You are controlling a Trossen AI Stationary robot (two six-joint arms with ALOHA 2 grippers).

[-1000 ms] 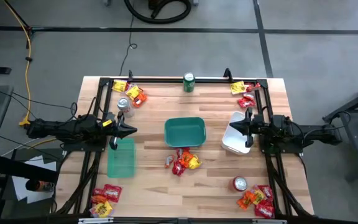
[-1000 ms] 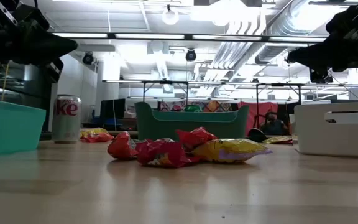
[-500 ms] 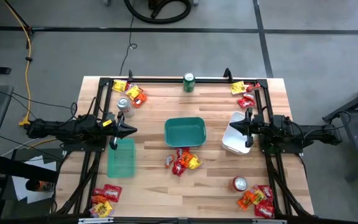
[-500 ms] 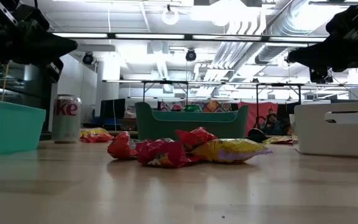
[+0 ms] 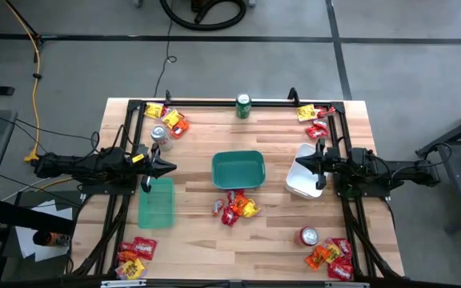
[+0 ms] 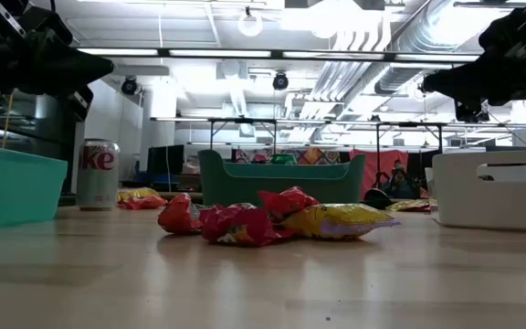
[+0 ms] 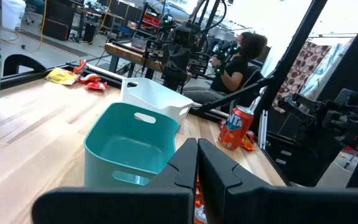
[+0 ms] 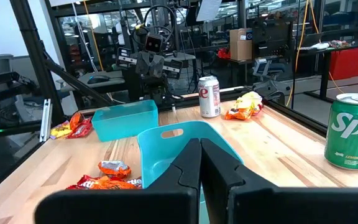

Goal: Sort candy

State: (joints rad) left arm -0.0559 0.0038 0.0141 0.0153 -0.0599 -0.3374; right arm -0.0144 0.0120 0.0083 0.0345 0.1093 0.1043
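My left end effector [image 5: 169, 168] is clenched on nothing and hangs above the light green bin [image 5: 156, 202] at the left side of the worktop [image 5: 270, 240]. My right end effector [image 5: 301, 164] is also clenched and empty, over the white bin [image 5: 302, 181]. The candy [image 5: 235, 207] lies in a small pile just in front of the dark green bin [image 5: 238, 170], with more packets in all four corners

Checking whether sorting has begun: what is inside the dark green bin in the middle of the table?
From above, the dark green bin shows only its bare floor, no candy. A candy pile lies on the table beside it. Both grippers are shut.
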